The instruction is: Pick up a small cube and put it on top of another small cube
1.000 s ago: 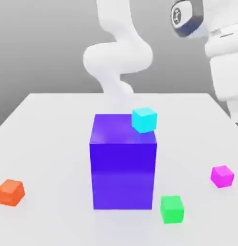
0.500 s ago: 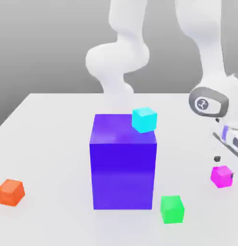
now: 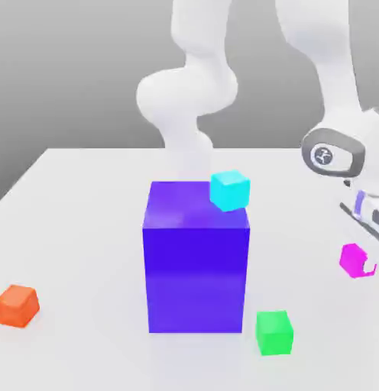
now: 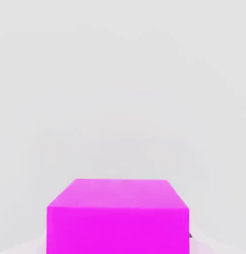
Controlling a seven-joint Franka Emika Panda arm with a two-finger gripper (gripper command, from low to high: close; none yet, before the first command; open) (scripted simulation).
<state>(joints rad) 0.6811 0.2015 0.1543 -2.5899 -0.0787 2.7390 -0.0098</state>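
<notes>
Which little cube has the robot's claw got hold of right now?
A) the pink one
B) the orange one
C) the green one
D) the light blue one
A: the gripper is shut on the pink cube at the exterior view's right, and the hand view shows that cube close up.

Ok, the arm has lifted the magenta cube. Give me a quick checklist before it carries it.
1. End effector shut on the magenta cube: ok.
2. Cube clear of the table: ok.
3. Cube sits square in the grip, per the hand view: ok.
4. Green cube free on the table as a stacking target: ok.
5. Big blue block apart from the grasp site: ok.
6. Orange cube far from the path: ok.
</notes>
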